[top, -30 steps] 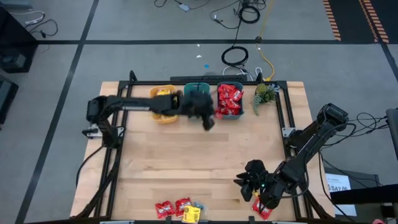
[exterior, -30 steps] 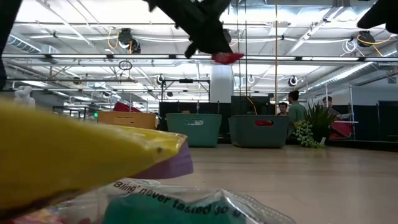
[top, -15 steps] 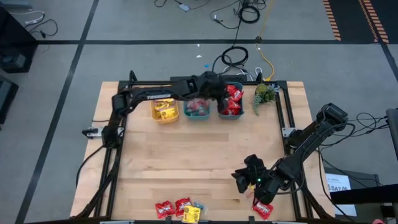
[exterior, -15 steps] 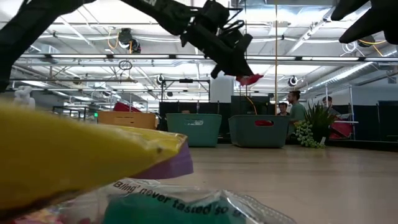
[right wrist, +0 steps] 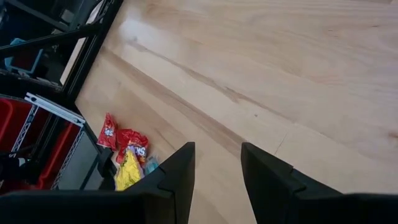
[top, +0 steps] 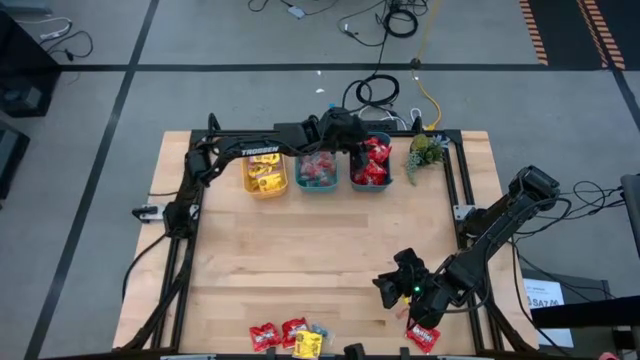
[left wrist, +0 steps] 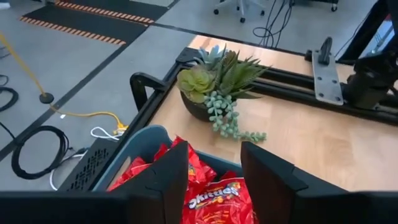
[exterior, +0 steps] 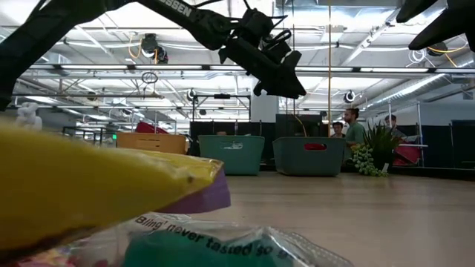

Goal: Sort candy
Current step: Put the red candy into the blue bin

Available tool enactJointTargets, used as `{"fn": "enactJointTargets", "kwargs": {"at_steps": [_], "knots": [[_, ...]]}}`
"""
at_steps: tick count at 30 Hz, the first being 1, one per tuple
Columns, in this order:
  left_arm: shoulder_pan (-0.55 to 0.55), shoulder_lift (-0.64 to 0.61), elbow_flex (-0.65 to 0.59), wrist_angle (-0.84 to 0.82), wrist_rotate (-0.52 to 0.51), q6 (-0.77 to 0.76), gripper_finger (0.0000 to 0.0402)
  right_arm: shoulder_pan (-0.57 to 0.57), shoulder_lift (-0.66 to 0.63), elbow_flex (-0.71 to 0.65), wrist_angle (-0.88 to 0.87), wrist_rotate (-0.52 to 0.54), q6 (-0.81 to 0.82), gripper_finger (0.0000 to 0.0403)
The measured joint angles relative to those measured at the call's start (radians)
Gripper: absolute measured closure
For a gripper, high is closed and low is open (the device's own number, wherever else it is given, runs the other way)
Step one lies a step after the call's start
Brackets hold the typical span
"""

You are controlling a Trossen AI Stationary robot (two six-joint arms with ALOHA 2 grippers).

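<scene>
The left gripper [top: 352, 137] reaches across the far edge of the table [top: 320, 250] and hangs over the rightmost of three bins, its fingers [left wrist: 166, 180] spread apart with nothing between them. Seen past those fingers, that teal bin [left wrist: 138, 144] is filled with glossy red candy packets [left wrist: 214, 199], and a small green plant [left wrist: 217, 78] stands on the wood just beyond it, near the table's far right corner. From above, the bins sit side by side along the far edge: a yellow bin [top: 264, 175] with yellow packets on the left, a teal bin [top: 318, 174] with small pink and teal pieces in the middle, and the bin of red packets [top: 371, 163] on the right. The right gripper [top: 392, 292] hangs low over the near right part of the table, fingers [right wrist: 180, 174] parted and gripping nothing. A small heap of red and yellow candy [top: 290, 338] lies at the near edge, left of that gripper, and one more red packet [top: 422, 335] lies at the near right edge beside the right arm. In the room beyond the table three people [exterior: 350, 126] stand.
</scene>
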Motion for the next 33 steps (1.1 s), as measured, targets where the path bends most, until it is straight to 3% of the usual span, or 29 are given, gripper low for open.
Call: {"fn": "enactJointTargets", "kwargs": {"at_steps": [13,17,26,33], "knots": [[-0.005,-0.005,0.000,-0.019,-0.002,0.011,0.0242,0.000,0.000,0.000,-0.006,0.001,0.000,0.0282],[-0.018,-0.043,0.002,-0.136,-0.003,-0.061,0.0242,0.000,0.000,0.000,-0.011,0.001,0.000,0.0282],[-0.105,-0.142,-0.008,-0.417,0.008,-0.067,0.0242,0.002,0.001,0.000,-0.023,0.000,-0.040,0.0282],[-0.293,-0.349,-0.238,-0.447,-0.212,-0.233,0.0242,0.010,0.001,0.000,0.005,-0.009,-0.135,0.0282]]}}
